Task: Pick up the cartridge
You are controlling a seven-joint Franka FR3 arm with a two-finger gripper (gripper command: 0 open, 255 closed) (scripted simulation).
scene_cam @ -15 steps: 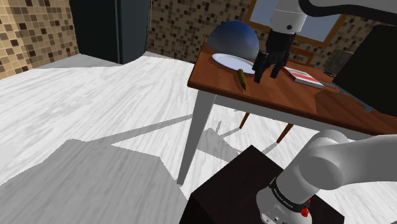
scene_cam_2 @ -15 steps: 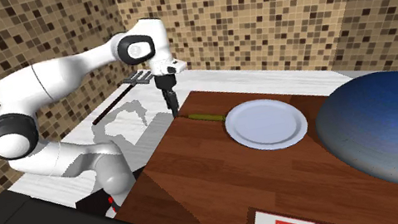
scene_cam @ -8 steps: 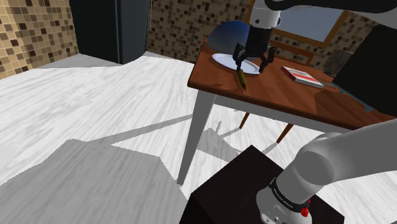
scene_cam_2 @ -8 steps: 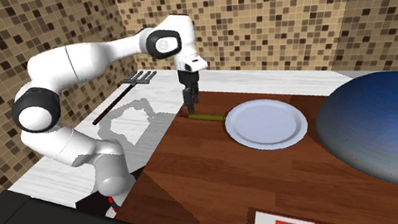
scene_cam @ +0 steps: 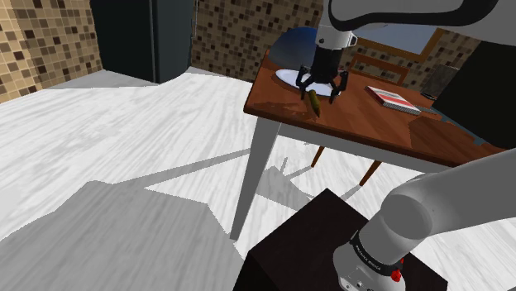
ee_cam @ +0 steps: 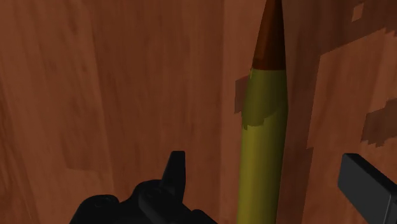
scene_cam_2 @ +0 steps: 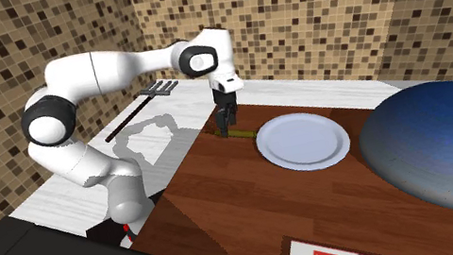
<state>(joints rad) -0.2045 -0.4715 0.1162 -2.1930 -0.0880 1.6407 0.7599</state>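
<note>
The cartridge (scene_cam: 315,103) is a slim olive-yellow round with a red-brown tip. It lies flat on the brown wooden table (scene_cam: 376,128) near the table's corner, just beside the white plate (scene_cam_2: 302,140). My black gripper (scene_cam: 319,93) hangs straight down over it, low above the tabletop, with its fingers open. In the wrist view the cartridge (ee_cam: 263,127) runs lengthwise between the two fingers (ee_cam: 174,170), and neither finger touches it. From the second exterior view, the gripper (scene_cam_2: 229,121) stands on the cartridge (scene_cam_2: 242,133) near one end.
A big blue dome-shaped bowl (scene_cam_2: 448,145) sits past the plate. A red and white book (scene_cam: 394,98) lies further along the table (scene_cam_2: 220,209). The table's edge and corner are close to the cartridge, with white floor below. My stand (scene_cam: 306,248) is in front.
The gripper has swung from near the book toward the shoulder view's left, arrived over the cartridge and dropped lower around it. Its fingers stay open. The cartridge has not moved.
</note>
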